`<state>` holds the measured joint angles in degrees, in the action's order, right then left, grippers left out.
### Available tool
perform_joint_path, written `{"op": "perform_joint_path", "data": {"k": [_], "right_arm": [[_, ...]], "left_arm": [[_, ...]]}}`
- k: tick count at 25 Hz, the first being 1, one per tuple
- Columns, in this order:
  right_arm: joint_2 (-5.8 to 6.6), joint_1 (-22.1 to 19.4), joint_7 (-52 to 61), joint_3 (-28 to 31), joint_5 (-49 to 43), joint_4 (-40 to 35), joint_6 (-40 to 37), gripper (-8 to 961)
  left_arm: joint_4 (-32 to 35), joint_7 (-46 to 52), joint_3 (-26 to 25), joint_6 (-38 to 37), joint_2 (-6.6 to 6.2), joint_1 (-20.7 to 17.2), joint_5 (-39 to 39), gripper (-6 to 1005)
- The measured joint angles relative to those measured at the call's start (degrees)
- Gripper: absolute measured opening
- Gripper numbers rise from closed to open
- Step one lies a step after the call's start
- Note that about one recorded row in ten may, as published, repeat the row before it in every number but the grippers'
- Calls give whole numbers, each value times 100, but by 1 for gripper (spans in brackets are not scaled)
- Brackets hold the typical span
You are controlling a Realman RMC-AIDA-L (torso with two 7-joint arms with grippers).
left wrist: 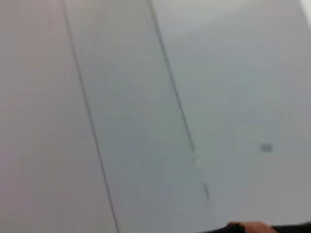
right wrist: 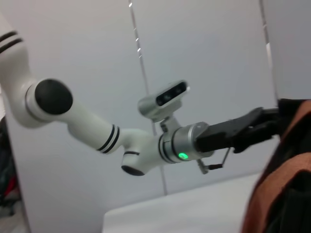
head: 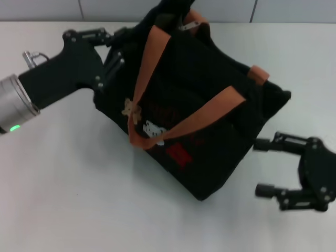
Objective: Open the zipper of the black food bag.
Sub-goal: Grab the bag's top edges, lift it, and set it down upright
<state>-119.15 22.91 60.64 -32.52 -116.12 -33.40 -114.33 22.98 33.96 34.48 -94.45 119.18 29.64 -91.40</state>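
Note:
The black food bag (head: pixel 205 89) lies askew on the white table, one of its two orange-brown handles (head: pixel 210 113) draped over its side above the bear patches and a red label (head: pixel 178 155). A slim silver pull tab (head: pixel 189 25) of the zipper shows at the bag's raised far end; the zipper line itself is lost in the black fabric. My left gripper (head: pixel 113 50) presses into the bag's left end; the right wrist view shows the left gripper (right wrist: pixel 272 121) meeting the bag (right wrist: pixel 291 213). My right gripper (head: pixel 266 167) stands open just off the bag's near right corner, nothing between its fingers.
The white table (head: pixel 68 199) spreads wide in front and to the left of the bag. A pale panelled wall (left wrist: pixel 146 97) rises behind the table's far edge. The left wrist view shows only that wall and a sliver of orange handle (left wrist: pixel 248 227).

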Motion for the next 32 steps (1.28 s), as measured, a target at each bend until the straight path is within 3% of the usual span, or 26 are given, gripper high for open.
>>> {"op": "perform_joint_path", "data": {"k": [5,13,17,22,29,32], "right_arm": [[2,-87,163,902,348,58,-227,835],[-20,-85,523,1103,1310,418,-111,835],[-7,-104,579,1108,1331,421,-102,835],[2,-156,567,1104,1305,402,-65,835],[16,-161,560,1091,1266,389,-57,835],[23,-163,551,1083,1092,321,-99,834]], "left_arm": [[630,111,13,-637,0,123,79,178],[955,74,416,-741,0,131,384,29],[940,92,444,-905,-28,-217,839,15],[913,112,374,-1021,-73,-949,1022,-2],[758,184,245,-1027,-90,-1856,1028,83],[560,231,215,-963,-145,-2049,991,145]]}}
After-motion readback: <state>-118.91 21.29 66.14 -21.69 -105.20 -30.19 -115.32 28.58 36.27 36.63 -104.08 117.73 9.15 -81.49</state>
